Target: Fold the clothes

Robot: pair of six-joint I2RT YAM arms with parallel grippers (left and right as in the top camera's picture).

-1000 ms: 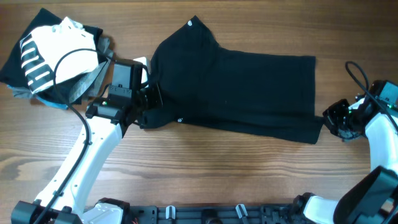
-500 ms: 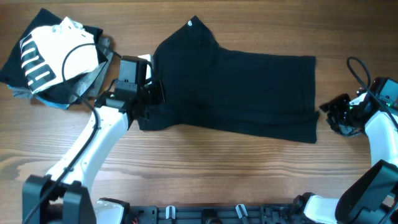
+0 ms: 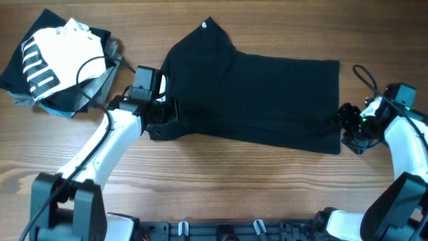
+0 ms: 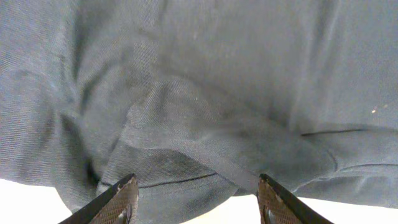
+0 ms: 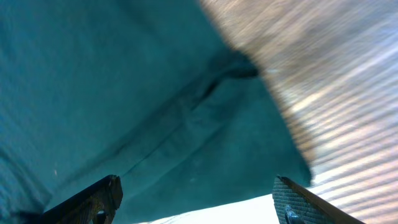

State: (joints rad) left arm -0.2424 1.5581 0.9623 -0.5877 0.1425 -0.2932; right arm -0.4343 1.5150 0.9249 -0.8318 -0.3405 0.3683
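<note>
The clothes are one black garment (image 3: 254, 100) lying flat across the middle of the wooden table, with a small white mark (image 3: 204, 26) at its far upper corner. My left gripper (image 3: 170, 111) stands open at the garment's left edge; in the left wrist view the jaws (image 4: 196, 183) stand wide apart over a rumpled fold of the fabric (image 4: 205, 124), not pinching it. My right gripper (image 3: 342, 124) is open at the garment's lower right corner. The right wrist view shows that corner of the cloth (image 5: 186, 124) between the spread jaws (image 5: 196, 182).
A pile of other clothing lies at the far left: a white top with black stripes (image 3: 53, 53) on grey folded pieces (image 3: 93, 90) and dark fabric. The left arm's cable (image 3: 80, 67) loops over that pile. Bare wood (image 3: 254, 181) runs along the front.
Both grippers have opened and let go of the garment's edges. The left gripper moved down and a little toward the front; the right gripper moved left toward the garment's corner. The lower left edge is still rumpled.
</note>
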